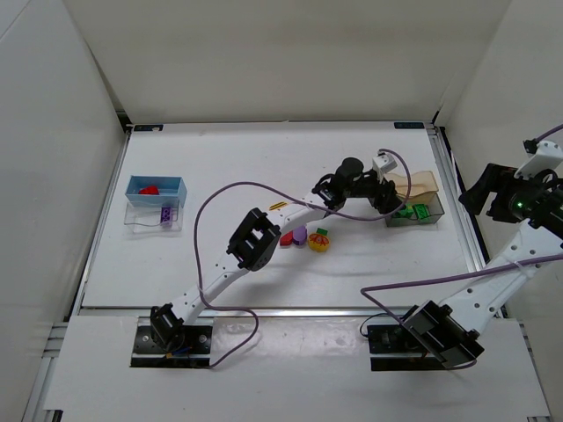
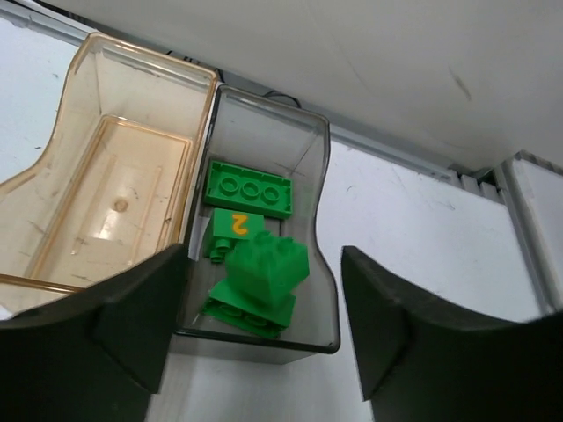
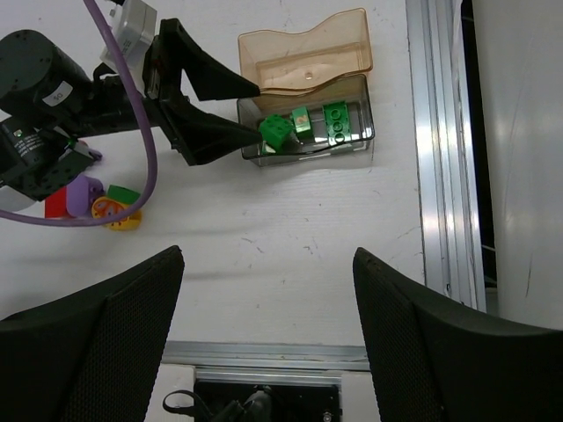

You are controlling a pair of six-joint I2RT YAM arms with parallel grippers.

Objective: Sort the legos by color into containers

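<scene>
— where are we on the sort?
— top view first: i have the left hand [image 1: 387, 200] over the left end of the dark-clear container [image 1: 440, 216] at the right of the counter [image 1: 264, 158], with the amber container [image 1: 427, 182] touching it behind. i'd call this the drop of a green piece. a small heap of loose legos [image 1: 308, 237], purple, red and yellow-orange, lies mid-counter just beside the left arm. the blue container [image 1: 132, 183] and clear container [image 1: 132, 224] sit far left, a red piece in the blue, a purple one in the clear
— and the hand itself?
— left wrist view: jaws stand well apart, nothing between them, touching nothing. below lie the green legos [image 2: 251, 264], three or so, all inside the dark-clear box; i see nothing in the amber one
— right side?
— right wrist view: the right hand [image 3: 268, 264] is spread wide too, holding nothing, over bare counter near the rail. next, i reckon, i lift the left clear of the rim and swing to the heap; those pieces touch, so i'll have to single one out
</scene>
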